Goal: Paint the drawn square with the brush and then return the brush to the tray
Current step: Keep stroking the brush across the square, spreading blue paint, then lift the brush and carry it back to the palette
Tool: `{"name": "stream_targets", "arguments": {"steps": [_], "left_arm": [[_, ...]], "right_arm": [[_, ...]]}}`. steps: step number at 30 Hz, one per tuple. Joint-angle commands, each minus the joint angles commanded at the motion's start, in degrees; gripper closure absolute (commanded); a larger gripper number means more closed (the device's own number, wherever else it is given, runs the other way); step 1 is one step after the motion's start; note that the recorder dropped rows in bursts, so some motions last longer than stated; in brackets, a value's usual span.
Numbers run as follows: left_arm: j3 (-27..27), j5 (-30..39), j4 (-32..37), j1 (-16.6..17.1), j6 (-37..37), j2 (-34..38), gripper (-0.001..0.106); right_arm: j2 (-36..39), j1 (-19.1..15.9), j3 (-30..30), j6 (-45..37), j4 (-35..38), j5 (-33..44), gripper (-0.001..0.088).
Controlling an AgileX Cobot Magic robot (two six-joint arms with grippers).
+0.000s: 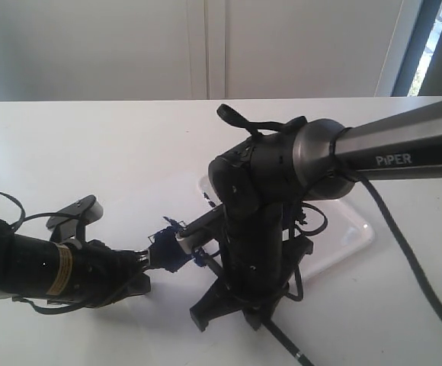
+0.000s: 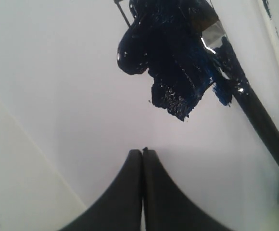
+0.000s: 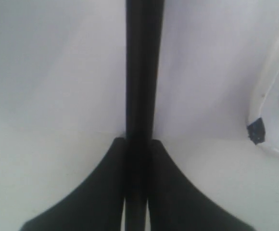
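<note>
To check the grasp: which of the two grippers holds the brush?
The right gripper: the brush handle runs between its jaws. The left gripper is shut on nothing.

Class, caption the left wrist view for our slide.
Shut left gripper faces the paint-blotched drawn square, with the brush resting on it.

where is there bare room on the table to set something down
Bare: the far table strip behind both arms, and the near corner beyond the tray, crossed by a cable. Crowded: the middle, around the square, brush, left gripper and right gripper.
</note>
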Motion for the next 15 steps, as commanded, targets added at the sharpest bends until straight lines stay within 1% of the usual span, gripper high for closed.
{"name": "stream_targets", "arguments": {"steps": [4, 9, 15], "left_arm": [[0.00, 0.00, -2.92, 0.00, 4.81, -0.27, 0.105], [0.00, 0.00, -6.62, 0.00, 9.13, -2.67, 0.105], [0.00, 0.49, -7.34, 0.00, 9.80, -6.68, 0.105]], "right_arm": [[-6.30, 0.00, 0.00, 0.00, 0.00, -5.87, 0.0868], [-13.53, 0.00, 0.00, 0.00, -1.27, -6.91, 0.0868], [-21.49, 0.00, 2.44, 0.27, -2.81, -10.05, 0.0868]]}}
